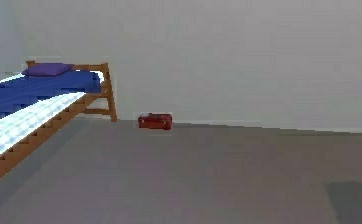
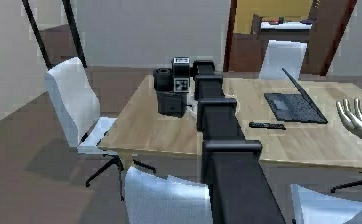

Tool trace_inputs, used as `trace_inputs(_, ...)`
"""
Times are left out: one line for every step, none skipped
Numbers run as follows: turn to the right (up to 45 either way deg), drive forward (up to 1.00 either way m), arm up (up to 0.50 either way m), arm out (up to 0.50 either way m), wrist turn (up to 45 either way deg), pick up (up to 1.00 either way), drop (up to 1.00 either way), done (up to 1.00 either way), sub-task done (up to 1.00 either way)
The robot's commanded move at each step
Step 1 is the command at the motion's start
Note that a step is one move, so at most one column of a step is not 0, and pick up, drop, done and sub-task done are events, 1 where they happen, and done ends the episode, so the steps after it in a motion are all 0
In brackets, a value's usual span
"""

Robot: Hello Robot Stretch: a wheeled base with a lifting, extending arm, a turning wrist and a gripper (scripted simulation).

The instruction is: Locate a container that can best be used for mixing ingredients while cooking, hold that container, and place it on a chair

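I can read no text, number or sign here; the white squares on my arm carry only black marks, not legible.

Near-black arm: square bar of stepped box segments, each slightly narrower toward the far end, faint light sheen on top edges. Two small white squares with black marks at the end. Dark, boxy gripper beside them.

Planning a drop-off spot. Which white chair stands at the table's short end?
The leftmost chair, beside the table's end; the far chair and near chair stand along its long sides.
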Motion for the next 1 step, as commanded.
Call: trace_inputs(0.0, 0.0, -0.3, 0.0, 0.0, 0.0, 0.0, 0.0, 0.0)
